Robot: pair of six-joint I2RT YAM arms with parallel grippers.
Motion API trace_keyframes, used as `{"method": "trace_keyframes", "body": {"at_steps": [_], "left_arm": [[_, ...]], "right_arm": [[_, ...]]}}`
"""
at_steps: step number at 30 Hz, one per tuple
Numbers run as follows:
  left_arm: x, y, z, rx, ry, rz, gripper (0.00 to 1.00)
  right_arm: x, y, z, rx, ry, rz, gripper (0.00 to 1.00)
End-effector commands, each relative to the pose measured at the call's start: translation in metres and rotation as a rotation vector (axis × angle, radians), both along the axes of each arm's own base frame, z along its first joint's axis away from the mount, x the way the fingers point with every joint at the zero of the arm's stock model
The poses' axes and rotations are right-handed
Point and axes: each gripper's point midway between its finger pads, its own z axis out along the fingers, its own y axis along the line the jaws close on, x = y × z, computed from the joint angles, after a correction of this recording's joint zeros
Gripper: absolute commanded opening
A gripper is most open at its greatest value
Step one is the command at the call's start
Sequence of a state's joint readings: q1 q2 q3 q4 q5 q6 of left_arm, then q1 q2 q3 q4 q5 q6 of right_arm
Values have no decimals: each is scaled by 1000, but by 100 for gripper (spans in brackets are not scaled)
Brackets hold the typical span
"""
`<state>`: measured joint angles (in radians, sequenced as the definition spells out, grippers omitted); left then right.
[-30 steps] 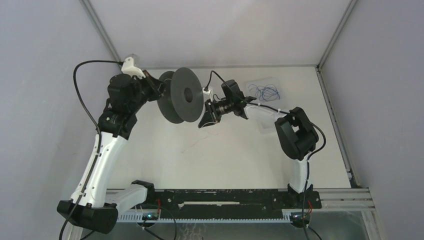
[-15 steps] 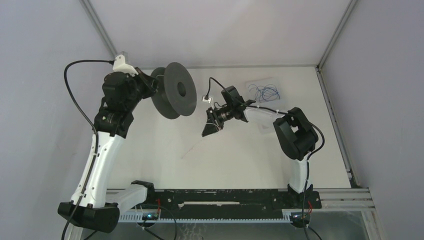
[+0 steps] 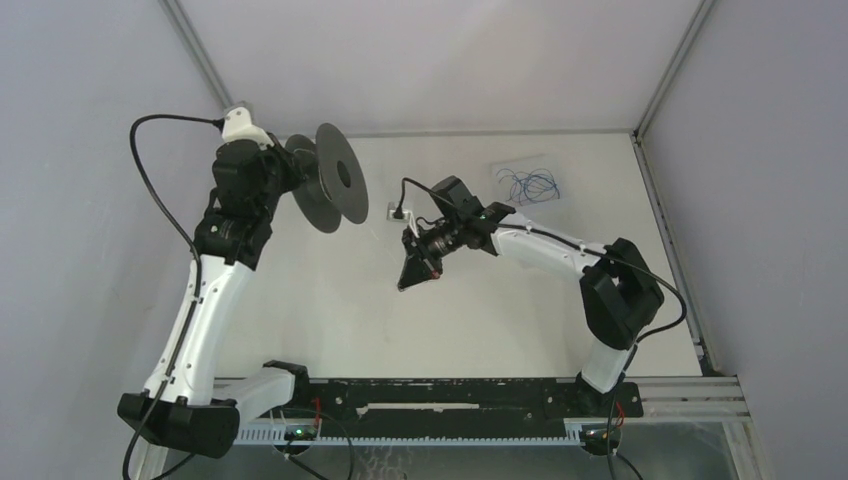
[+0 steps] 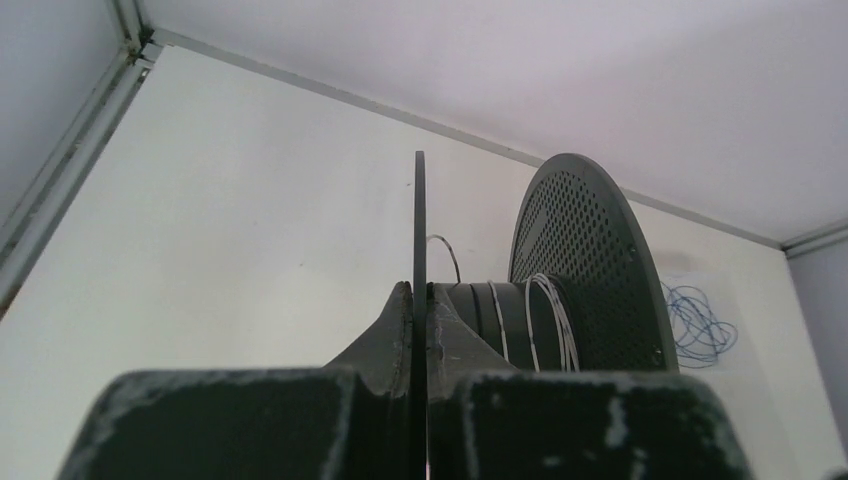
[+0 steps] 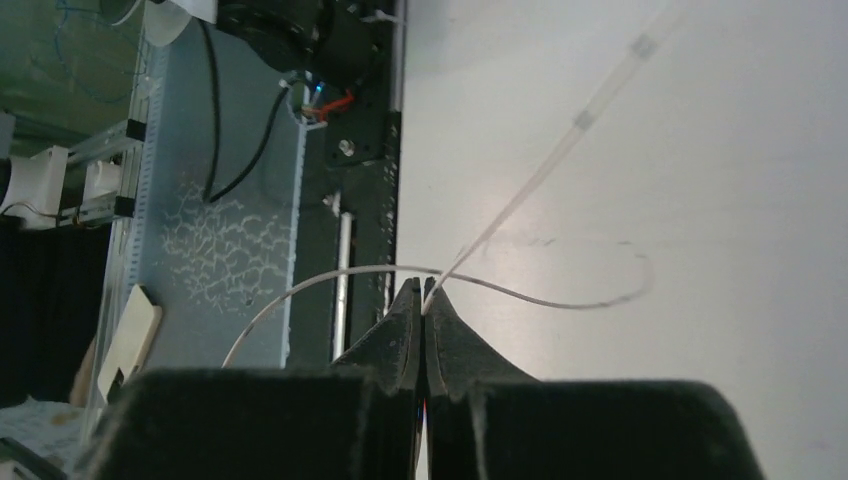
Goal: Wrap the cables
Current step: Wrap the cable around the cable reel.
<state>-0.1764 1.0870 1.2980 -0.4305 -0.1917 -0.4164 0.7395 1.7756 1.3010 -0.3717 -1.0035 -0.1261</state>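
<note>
A black spool (image 3: 335, 190) hangs in the air at the back left, held edge-on. My left gripper (image 3: 292, 172) is shut on its near flange (image 4: 419, 220), which runs thin between the fingertips (image 4: 400, 310). A few turns of thin white cable (image 4: 548, 320) lie round the hub beside the perforated far flange (image 4: 590, 260). My right gripper (image 3: 410, 278) hovers mid-table, pointing toward the near edge. It (image 5: 424, 302) is shut on the white cable (image 5: 545, 170), which runs taut up and to the right; a loose loop (image 5: 560, 300) curves across just past the tips.
A tangle of thin blue wire (image 3: 530, 184) lies on a clear sheet at the back right, also seen past the spool as blue wire (image 4: 700, 325). Grey walls close in the left, back and right. A black rail (image 5: 362, 150) marks the table's near edge.
My left arm carried the spool leftward and turned it more edge-on. My right gripper moved toward the near edge, then shut on the white cable.
</note>
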Motion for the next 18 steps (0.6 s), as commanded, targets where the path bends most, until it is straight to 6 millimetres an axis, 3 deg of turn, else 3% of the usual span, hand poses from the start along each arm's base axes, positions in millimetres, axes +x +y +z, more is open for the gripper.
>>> {"method": "trace_keyframes", "body": {"at_steps": [1,4,10,18], "left_arm": [[10,8,40,70,-156,78,0],[11,4,33,133,-158,99,0],[9,-3,22,220,-166,102,0],[5,-35,2,342,-154,-6,0]], "right_arm": [[-22,13,47,42,-130,88,1],[-26,18,75,47,-150,98,2],[-8,26,143,102,-264,24,2],[42,32,216,160,-396,-154,2]]}}
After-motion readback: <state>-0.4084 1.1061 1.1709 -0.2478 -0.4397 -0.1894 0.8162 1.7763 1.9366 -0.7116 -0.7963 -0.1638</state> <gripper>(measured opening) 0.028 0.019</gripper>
